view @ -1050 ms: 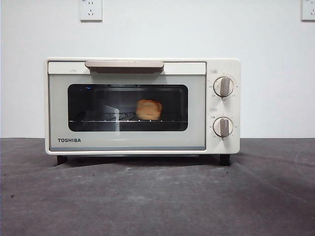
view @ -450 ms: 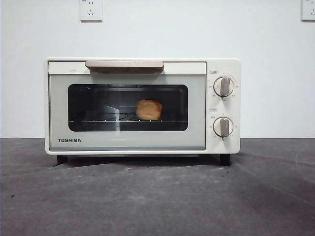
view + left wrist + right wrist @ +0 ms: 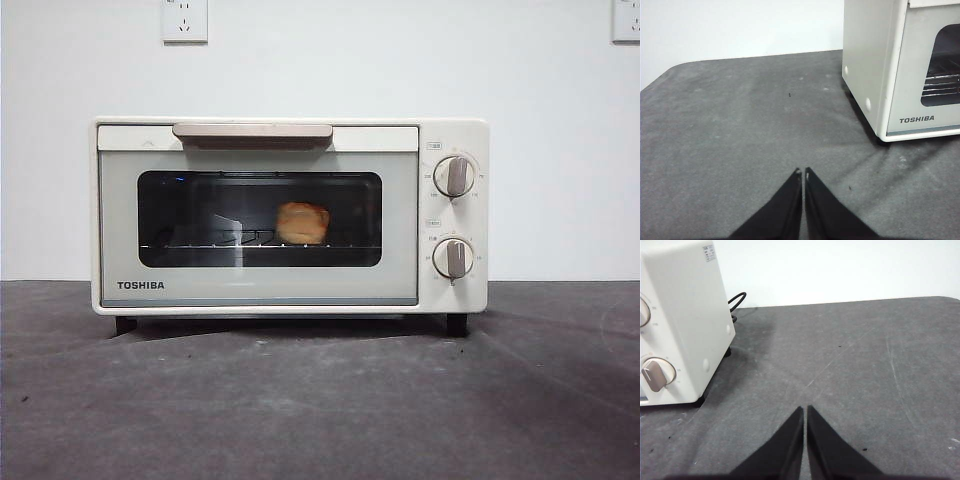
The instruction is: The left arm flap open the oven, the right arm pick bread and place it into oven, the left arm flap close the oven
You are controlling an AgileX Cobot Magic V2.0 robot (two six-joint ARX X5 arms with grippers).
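step: last one looks done; door of the Toshiba toaster oven (image 3: 290,215) sits flush, bar handle (image 3: 252,131) up at 12 o'clock of the window, so nothing left but idle/retract
bread: golden loaf (image 3: 302,222) inside on the wire rack (image 3: 260,246), seen through the dark glass, a bit toward 3 o'clock of window centre
oven: upright on the grey table (image 3: 320,400), feet down, two knobs (image 3: 455,176) on the 3 o'clock side of the front
left hand: (image 3: 803,172) tips pressed together, holding nothing, over bare table near the oven's logo-side corner, apart from it
right hand: (image 3: 805,410) tips pressed together, empty, over bare table off the knob side, not touching
front view: neither arm shows
next move: judged none needed for the task; if door latch is doubted, left hand would push the handle toward the oven body
risk: low; power cord (image 3: 736,300) behind oven, clear of both hands
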